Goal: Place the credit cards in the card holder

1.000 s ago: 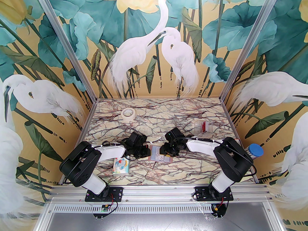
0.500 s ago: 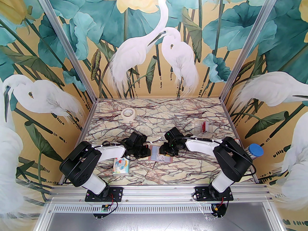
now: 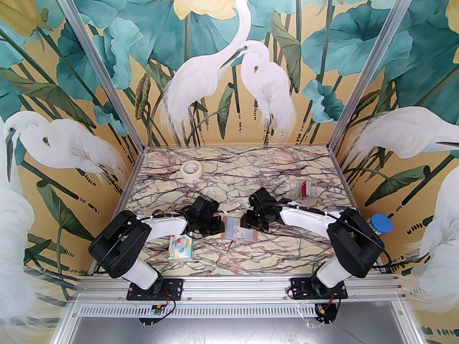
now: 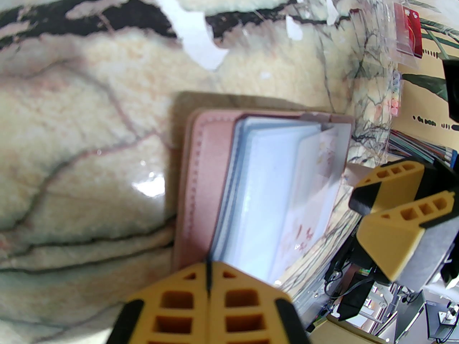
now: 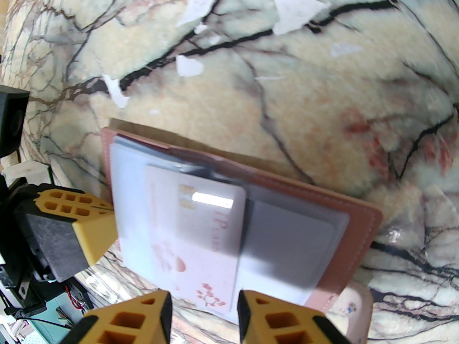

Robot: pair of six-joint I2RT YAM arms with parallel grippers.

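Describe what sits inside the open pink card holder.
Pale blue-grey sleeves fill the card holder; a white card with pink blossoms lies partly tucked among them. Anything beneath the stacked sleeves is covered.

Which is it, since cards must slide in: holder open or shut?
Open: the holder lies spread, pale pockets facing up, a card on them.

Tissue pack [image 3: 181,247] left of card holder [image 3: 239,232]
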